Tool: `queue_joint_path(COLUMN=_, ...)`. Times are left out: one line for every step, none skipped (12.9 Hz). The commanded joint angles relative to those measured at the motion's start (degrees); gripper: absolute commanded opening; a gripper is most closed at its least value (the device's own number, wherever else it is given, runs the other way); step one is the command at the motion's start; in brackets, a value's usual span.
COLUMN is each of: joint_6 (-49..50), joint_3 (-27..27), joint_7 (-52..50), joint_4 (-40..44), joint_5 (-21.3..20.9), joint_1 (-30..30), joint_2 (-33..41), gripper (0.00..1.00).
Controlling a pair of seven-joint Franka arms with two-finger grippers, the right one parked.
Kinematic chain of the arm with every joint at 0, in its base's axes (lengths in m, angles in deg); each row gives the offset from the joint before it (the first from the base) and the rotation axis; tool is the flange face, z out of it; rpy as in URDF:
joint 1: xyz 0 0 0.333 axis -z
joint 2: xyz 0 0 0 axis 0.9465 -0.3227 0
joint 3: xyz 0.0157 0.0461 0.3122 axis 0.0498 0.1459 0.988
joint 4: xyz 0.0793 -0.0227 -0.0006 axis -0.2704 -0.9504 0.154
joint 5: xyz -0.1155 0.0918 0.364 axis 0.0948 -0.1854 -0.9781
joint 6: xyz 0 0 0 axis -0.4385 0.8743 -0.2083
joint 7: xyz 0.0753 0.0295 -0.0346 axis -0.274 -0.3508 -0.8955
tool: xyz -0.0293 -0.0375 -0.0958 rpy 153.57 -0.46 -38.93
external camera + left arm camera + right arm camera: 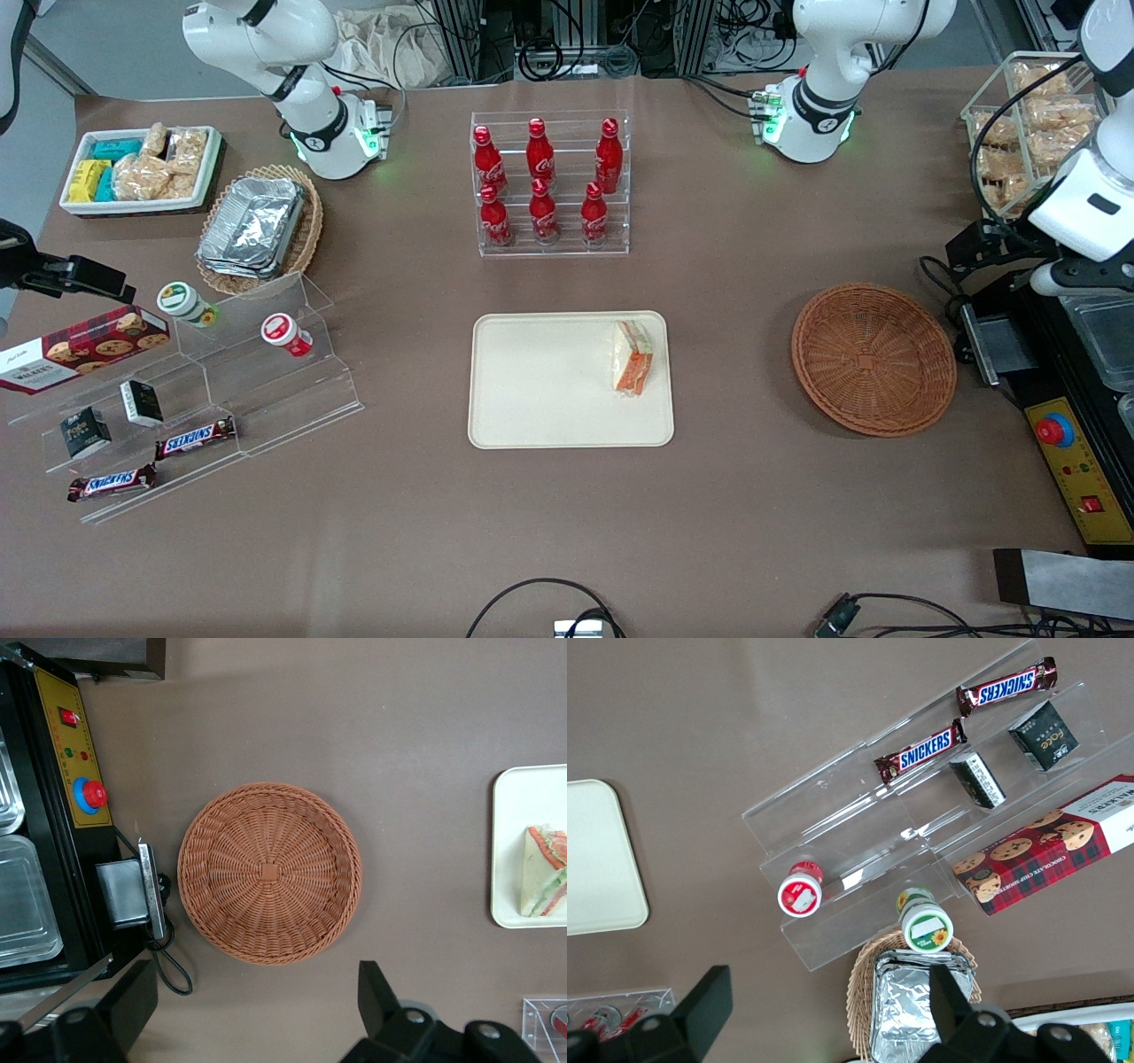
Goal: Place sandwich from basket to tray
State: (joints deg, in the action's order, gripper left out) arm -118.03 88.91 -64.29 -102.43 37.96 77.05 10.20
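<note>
The sandwich (633, 356), a white-bread wedge with orange filling, lies on the cream tray (549, 381), at the tray's end nearest the basket. The round reddish-brown wicker basket (873, 359) stands empty toward the working arm's end of the table. In the left wrist view the basket (269, 873) is seen from high above, with the tray's edge (523, 815) and the sandwich (545, 881) off to one side. My gripper (255, 979) hangs open well above the table beside the basket's rim, with nothing between its fingers.
A clear rack of red bottles (549, 182) stands farther from the camera than the tray. A black control box with a red button (1054, 431) sits beside the basket. A stepped clear stand (204, 390), a foil-container basket (257, 230) and a white snack bin (142, 168) lie toward the parked arm's end.
</note>
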Motion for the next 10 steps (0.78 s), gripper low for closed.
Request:
queue_joint_path(joint_6=0.7, joint_3=0.46, joint_7=0.8, joint_4=-1.55, joint_5=0.51, joint_1=0.45, joint_2=3.14, gripper=1.0)
queue_joint_path(joint_6=0.96, joint_3=0.37, joint_7=0.98, joint_4=-1.46, joint_5=0.59, joint_1=0.45, joint_2=3.93, gripper=1.0)
queue_joint_path(joint_6=1.05, joint_3=0.29, joint_7=0.89, joint_4=-1.29, joint_5=0.59, joint_1=0.45, joint_2=4.11, gripper=1.0)
queue_joint_path(joint_6=1.32, joint_3=0.2, joint_7=0.89, joint_4=-1.02, joint_5=0.77, joint_1=0.45, joint_2=4.38, gripper=1.0)
queue_joint_path(joint_6=1.75, joint_3=0.11, joint_7=0.89, joint_4=-1.02, joint_5=0.86, joint_1=0.45, joint_2=4.55, gripper=1.0)
queue_joint_path(joint_6=2.11, joint_3=0.11, joint_7=0.81, joint_4=-1.02, joint_5=0.95, joint_1=0.45, joint_2=4.64, gripper=1.0)
queue_joint_path(joint_6=2.54, joint_3=0.11, joint_7=0.89, joint_4=-0.76, joint_5=0.95, joint_1=0.45, joint_2=4.64, gripper=1.0)
queue_joint_path(joint_6=3.33, joint_3=0.02, joint_7=0.89, joint_4=-0.06, joint_5=0.95, joint_1=0.45, joint_2=4.64, gripper=1.0)
queue_joint_path(joint_6=3.86, joint_3=-0.07, joint_7=0.89, joint_4=0.29, joint_5=0.95, joint_1=0.45, joint_2=4.64, gripper=1.0)
queue_joint_path(joint_6=4.04, joint_3=-0.15, joint_7=0.89, joint_4=0.38, joint_5=0.95, joint_1=0.54, joint_2=4.73, gripper=1.0)
